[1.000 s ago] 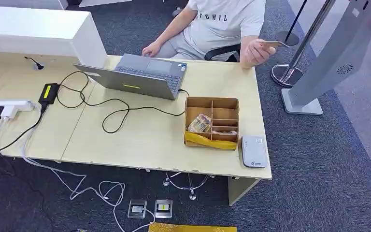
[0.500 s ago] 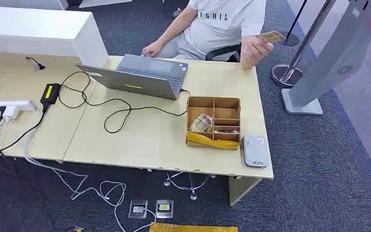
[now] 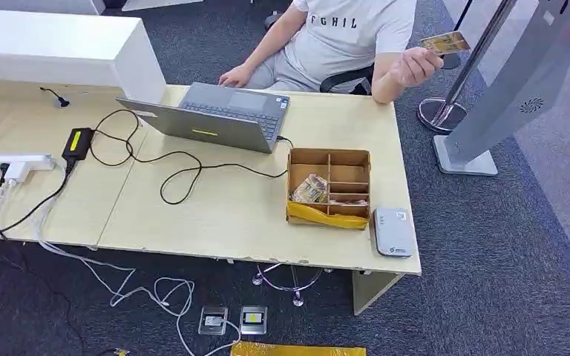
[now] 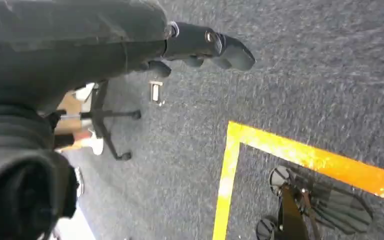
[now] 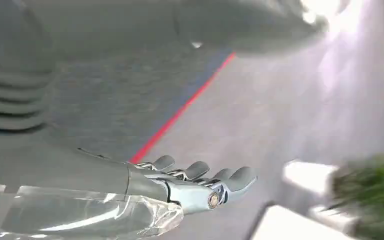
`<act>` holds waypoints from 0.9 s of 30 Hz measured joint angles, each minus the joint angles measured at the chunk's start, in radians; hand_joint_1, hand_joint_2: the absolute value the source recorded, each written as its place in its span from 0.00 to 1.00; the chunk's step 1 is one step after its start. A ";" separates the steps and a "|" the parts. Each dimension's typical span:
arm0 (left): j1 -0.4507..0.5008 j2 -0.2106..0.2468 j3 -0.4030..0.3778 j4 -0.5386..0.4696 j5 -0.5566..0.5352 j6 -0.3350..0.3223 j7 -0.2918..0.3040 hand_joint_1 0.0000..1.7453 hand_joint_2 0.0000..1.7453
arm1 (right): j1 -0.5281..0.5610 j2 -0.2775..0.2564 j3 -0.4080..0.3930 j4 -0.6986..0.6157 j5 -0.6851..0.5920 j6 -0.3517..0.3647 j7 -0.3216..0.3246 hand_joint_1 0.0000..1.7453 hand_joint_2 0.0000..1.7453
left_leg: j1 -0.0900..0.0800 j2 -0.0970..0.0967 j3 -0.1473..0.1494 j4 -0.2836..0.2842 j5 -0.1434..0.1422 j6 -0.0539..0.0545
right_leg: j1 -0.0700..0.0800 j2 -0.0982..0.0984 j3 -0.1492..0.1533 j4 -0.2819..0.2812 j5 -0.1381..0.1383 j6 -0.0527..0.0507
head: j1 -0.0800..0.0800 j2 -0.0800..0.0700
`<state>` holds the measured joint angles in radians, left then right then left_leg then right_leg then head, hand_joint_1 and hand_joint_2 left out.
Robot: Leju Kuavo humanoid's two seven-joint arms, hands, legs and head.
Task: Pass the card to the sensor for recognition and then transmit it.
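head view looks down on a light wooden desk (image 3: 215, 215). a person (image 3: 341, 41) sits behind its far edge, one hand by an open laptop (image 3: 219, 119) and the other hand (image 3: 414, 65) raised past the far right corner, pinching the card (image 3: 445, 42) up in the air, well clear of the desktop. the card reader (image 3: 393, 231), a flat grey pad, lies at the near right corner, just beside a wooden divided box (image 3: 328, 187) with papers and a yellow strip in it. a black cable (image 3: 178, 174) loops across the middle of the desk, a black adapter (image 3: 76, 142) with a yellow label sits toward the left, and a white power strip (image 3: 11, 165) lies near the left edge. a tilted grey kiosk stand (image 3: 505, 89) rises from the carpet beyond the right edge.

left wrist view shows the left hand (image 4: 202, 47) hanging over grey carpet, dark fingers stretched out side by side, holding nothing. right wrist view shows the right hand (image 5: 195, 182) with its fingers extended and slightly apart, nothing in it.
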<state>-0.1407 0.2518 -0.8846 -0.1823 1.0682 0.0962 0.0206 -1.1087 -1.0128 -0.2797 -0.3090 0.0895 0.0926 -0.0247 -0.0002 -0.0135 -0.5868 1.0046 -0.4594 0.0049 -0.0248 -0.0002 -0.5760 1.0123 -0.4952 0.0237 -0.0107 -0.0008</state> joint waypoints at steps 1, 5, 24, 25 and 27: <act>-0.001 0.001 -0.005 0.000 -0.002 -0.003 -0.006 0.00 0.00 | -0.046 0.005 0.027 0.000 0.022 0.017 -0.017 0.00 1.00 | 0.000 0.000 -0.001 0.000 0.000 0.000 | 0.000 0.000 0.000 0.000 0.000 0.000 | 0.000 0.000; -0.006 0.003 -0.024 0.000 -0.019 -0.007 -0.026 0.00 0.00 | -0.190 0.051 0.196 -0.042 0.130 0.100 -0.095 0.00 1.00 | 0.002 0.000 -0.002 0.000 0.001 -0.001 | 0.002 0.000 0.001 0.000 0.000 0.000 | 0.001 0.000; -0.021 0.011 -0.110 0.000 -0.065 -0.035 -0.085 0.00 0.00 | -0.025 0.322 0.992 -0.670 0.255 0.056 0.027 0.00 1.00 | 0.005 -0.007 -0.003 0.000 0.004 -0.001 | 0.005 -0.007 0.000 0.000 0.000 -0.001 | 0.001 0.000; -0.021 0.011 -0.115 0.000 -0.065 -0.034 -0.085 0.00 0.00 | -0.016 0.335 1.012 -0.670 0.285 0.045 0.015 0.00 1.00 | 0.005 -0.007 -0.003 0.000 0.004 -0.001 | 0.005 -0.007 0.000 0.000 0.000 -0.001 | 0.001 0.000; -0.021 0.009 -0.120 0.000 -0.065 -0.033 -0.085 0.00 0.00 | 0.005 0.357 1.036 -0.668 0.337 0.025 -0.004 0.00 1.00 | 0.005 -0.007 -0.003 0.000 0.004 -0.001 | 0.005 -0.007 0.000 0.000 0.000 -0.001 | 0.001 0.000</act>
<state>-0.1617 0.2609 -1.0048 -0.1823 1.0033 0.0633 -0.0649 -1.1037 -0.6557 0.7565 -0.9773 0.4266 0.1178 -0.0290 0.0046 -0.0209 -0.5899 1.0046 -0.4552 0.0044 -0.0203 -0.0074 -0.5758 1.0122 -0.4953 0.0228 -0.0099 -0.0008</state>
